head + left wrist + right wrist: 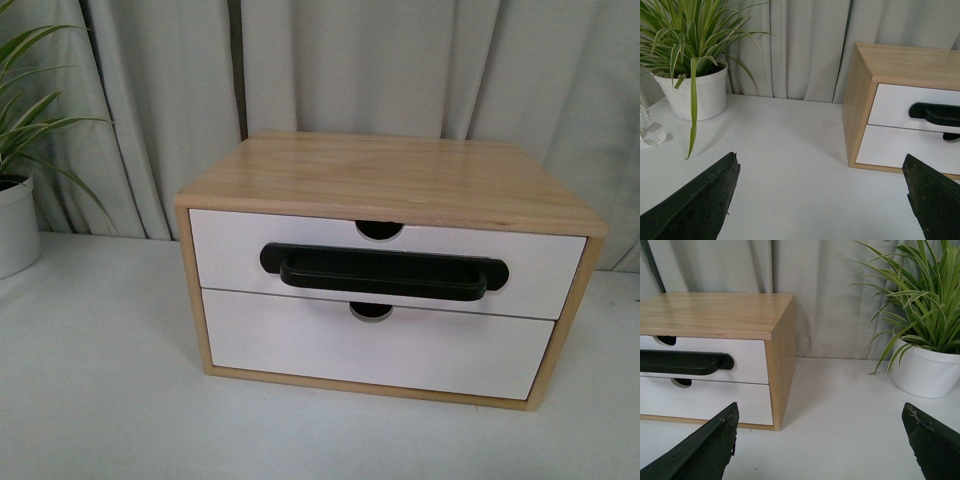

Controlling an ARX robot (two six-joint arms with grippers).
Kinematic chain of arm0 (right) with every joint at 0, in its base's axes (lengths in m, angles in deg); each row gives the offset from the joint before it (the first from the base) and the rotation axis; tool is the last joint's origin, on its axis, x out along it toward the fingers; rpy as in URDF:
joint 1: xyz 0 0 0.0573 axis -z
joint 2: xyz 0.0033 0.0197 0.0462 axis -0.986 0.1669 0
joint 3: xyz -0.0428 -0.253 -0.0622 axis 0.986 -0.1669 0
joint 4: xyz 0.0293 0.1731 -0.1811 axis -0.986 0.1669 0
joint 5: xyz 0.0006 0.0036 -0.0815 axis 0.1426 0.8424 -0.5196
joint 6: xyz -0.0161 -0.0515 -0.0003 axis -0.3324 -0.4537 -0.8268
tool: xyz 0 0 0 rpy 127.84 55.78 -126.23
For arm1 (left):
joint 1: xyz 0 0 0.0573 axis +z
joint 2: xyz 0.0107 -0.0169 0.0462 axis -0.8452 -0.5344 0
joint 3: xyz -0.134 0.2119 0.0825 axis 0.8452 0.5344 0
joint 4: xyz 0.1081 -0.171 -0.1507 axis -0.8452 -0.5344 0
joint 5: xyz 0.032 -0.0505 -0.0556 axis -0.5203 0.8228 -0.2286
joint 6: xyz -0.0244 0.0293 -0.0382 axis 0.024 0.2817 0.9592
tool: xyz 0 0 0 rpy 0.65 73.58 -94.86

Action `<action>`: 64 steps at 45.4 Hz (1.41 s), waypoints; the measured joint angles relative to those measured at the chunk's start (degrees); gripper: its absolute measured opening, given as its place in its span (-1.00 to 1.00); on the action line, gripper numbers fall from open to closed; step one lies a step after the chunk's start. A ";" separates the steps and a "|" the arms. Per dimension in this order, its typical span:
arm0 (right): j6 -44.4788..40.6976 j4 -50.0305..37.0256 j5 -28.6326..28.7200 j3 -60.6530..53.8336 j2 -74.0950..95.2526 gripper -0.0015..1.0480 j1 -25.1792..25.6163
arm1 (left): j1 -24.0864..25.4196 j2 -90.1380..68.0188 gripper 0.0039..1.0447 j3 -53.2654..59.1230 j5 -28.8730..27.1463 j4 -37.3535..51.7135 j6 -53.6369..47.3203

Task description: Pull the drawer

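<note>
— Which one is it meant to pull?

— The upper drawer (320,232) in that little wooden cabinet (400,170); it's the one with the long black handle (385,270) across its white face; the lower front (380,345) has no handle, just a half-round notch in its top edge.

— Is it open at all?

— Not that I can see; it sits flush in the frame, with only the half-round notch (379,229) in its top edge showing dark; I'd say the job hasn't started.

— And the arms?

— Neither has reached the cabinet; the left gripper (820,161) hangs over the bare table (100,400), off the cabinet's left side, near the potted plant (690,90); its fingers (715,195) are spread wide and hold nothing; the right gripper (821,407) is off the other side, fingers (710,445) just as wide and just as empty.

— Why so wide?

— My guess is readiness; the handle stands proud of the face with a gap behind it, made for a finger to hook; parted jaws can slide round the bar.

— Which arm goes, then?

— Can't tell; the cabinet stands square before the robot, and the bar is long, so either could reach; whichever does should pull straight out, or the light box may slide along the table.
</note>
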 joint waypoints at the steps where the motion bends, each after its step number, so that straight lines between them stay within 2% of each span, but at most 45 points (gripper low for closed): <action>1: 0.02 0.00 0.00 0.00 0.00 0.83 0.00 | 0.00 0.00 0.89 0.00 0.00 0.00 0.00; 48: 0.00 0.00 0.00 0.00 0.00 0.83 0.00 | 0.00 0.00 0.89 0.00 0.00 0.00 0.00; 49: 0.00 0.00 0.00 0.00 0.00 0.83 0.00 | -0.26 -0.17 0.89 -0.02 -1.20 -0.09 -0.09; 50: 0.02 0.00 0.00 0.00 0.00 0.83 0.00 | -1.46 -0.83 0.89 -0.15 -5.14 -0.55 -0.52; 51: 0.24 0.52 1.29 0.13 0.33 0.83 0.37 | -3.23 -1.92 0.89 -0.55 -10.62 -1.25 -1.36; 54: 0.50 8.33 11.93 3.26 4.81 0.83 3.87 | -9.05 -6.69 0.89 -1.29 -25.75 -1.44 -2.45; 57: -0.11 12.33 21.20 6.25 12.13 0.83 6.95 | -12.92 -10.71 0.89 -1.86 -33.88 -0.39 -3.91; 61: -2.01 12.13 26.47 8.48 18.45 0.83 8.37 | -14.93 -16.63 0.89 -3.41 -33.90 2.19 -5.88; 64: -5.18 12.37 29.27 11.23 24.15 0.83 8.52 | -15.93 -22.71 0.89 -5.18 -28.26 6.21 -9.46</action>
